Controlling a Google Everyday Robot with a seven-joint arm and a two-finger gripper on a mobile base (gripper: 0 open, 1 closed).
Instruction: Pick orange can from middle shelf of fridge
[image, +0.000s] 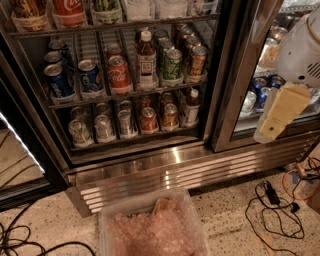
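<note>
The orange can (196, 61) stands upright at the right end of the middle shelf (90, 99), at the front of its lane. Beside it on the left is a green can (173, 65), then a labelled bottle (146, 59), a red Coca-Cola can (119, 75) and blue cans (59, 81). The fridge (150, 167) stands open to the camera, its ribbed steel base below. My gripper (274, 125) hangs at the right edge of the view under the white arm housing (300, 50), well right of the can and outside the fridge, touching nothing.
The rack below holds pale silver and reddish cans (120, 122). A neighbouring cooler (257, 95) with silver and blue cans is behind my arm. A clear plastic bin (155, 227) sits on the floor before the fridge. Cables (277, 210) lie on the floor at right and left.
</note>
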